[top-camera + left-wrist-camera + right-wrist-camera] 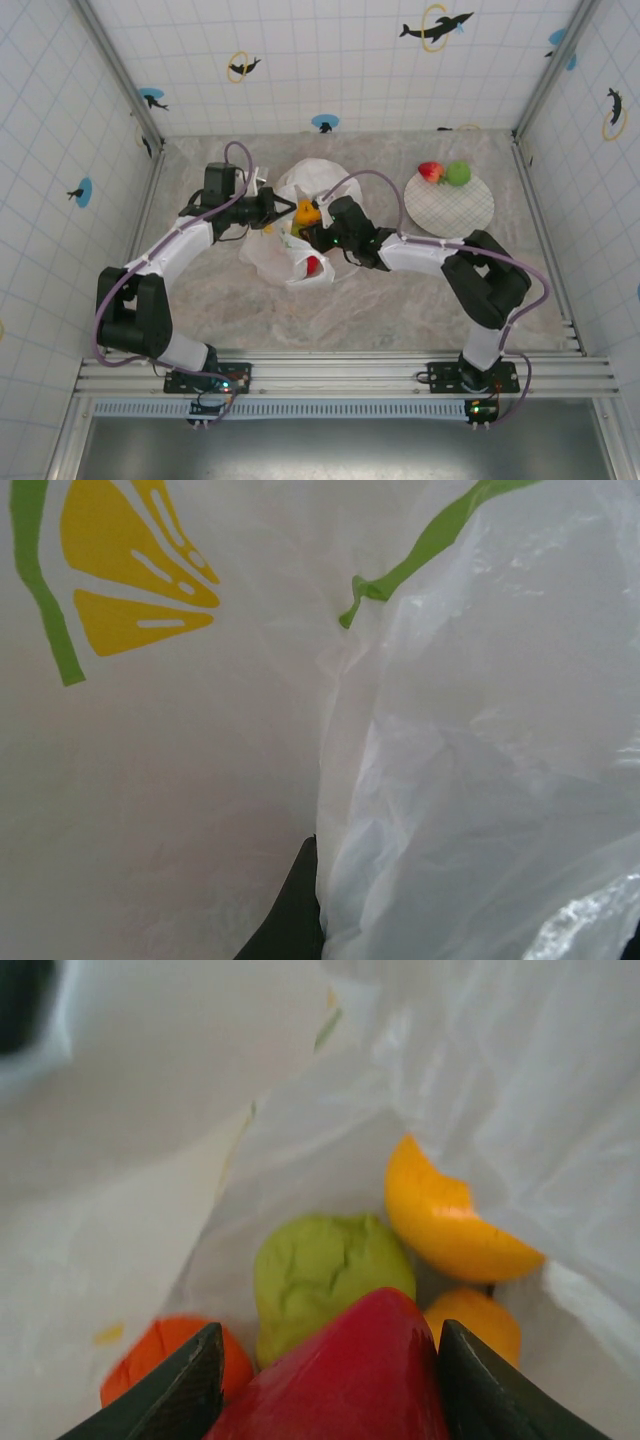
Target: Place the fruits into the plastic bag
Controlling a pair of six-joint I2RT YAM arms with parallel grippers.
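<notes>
Bag (318, 182) just 11 o'clock of table centre, its rim pinched in the closed left gripper (282, 210) at the bag's 9 o'clock; should that thin film slip, the mouth may fold over the right gripper (328, 1385), clamped on a red fruit (345, 1355) inside, and a snagged exit could drag the bag and spill it. Inside lie a lumpy green fruit (330, 1270) at 12 o'clock of the red one, two oranges (450, 1220) at 2 and another red fruit (150, 1360) at 9; the plate (455, 215), at the table's 2 o'clock, holds a strawberry (430, 172) and a round green fruit (458, 173).
</notes>
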